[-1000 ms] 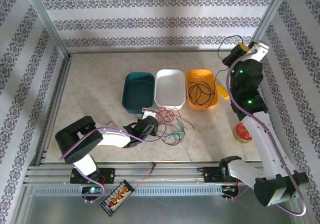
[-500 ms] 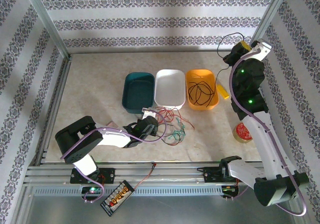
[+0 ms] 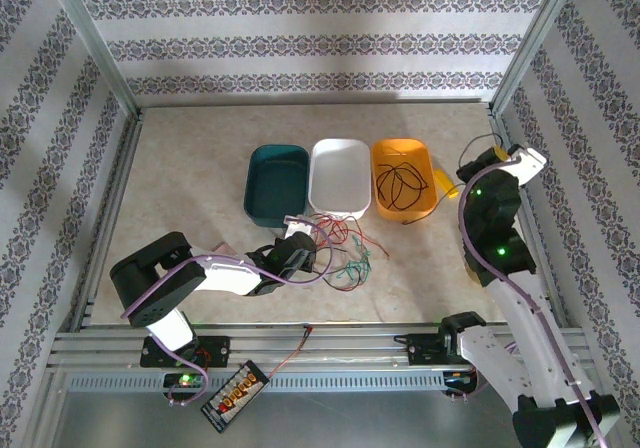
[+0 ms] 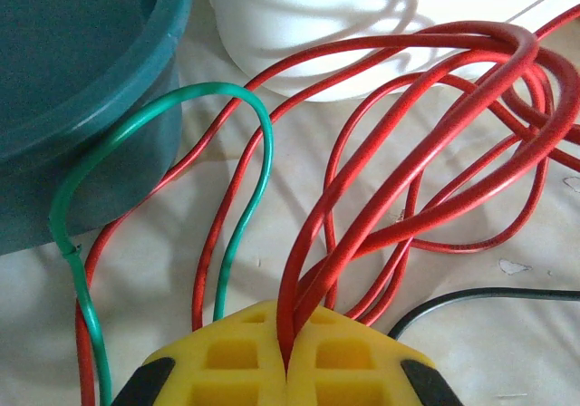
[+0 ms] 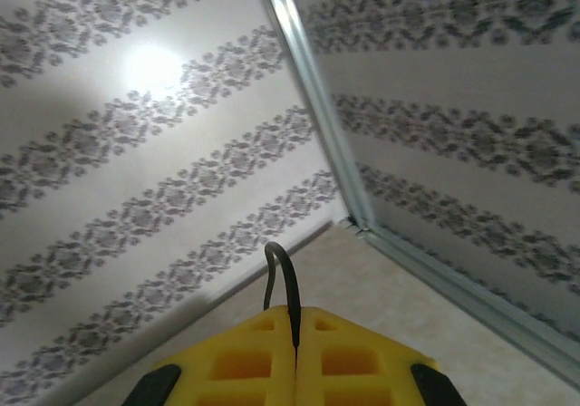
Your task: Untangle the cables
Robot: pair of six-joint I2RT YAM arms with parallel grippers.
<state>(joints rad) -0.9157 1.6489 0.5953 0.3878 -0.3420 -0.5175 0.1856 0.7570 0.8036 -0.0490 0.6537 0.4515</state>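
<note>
The right jaws, clenched on a black cable [image 5: 283,275], have descended from the back corner along the right wall. The left jaws stay clamped on red cables [image 4: 435,125] in the tangle [image 3: 345,250] on the table [image 3: 200,178]; one strand appears freed.

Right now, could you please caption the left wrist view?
Left gripper shut on red cables near teal tub, white tub.

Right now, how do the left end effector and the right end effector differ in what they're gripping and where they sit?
The left end effector pinches red cables; the right end effector pinches one black cable. The left sits low over the table by the teal tub; the right is raised, facing the patterned wall. Both are yellow and shut.
</note>
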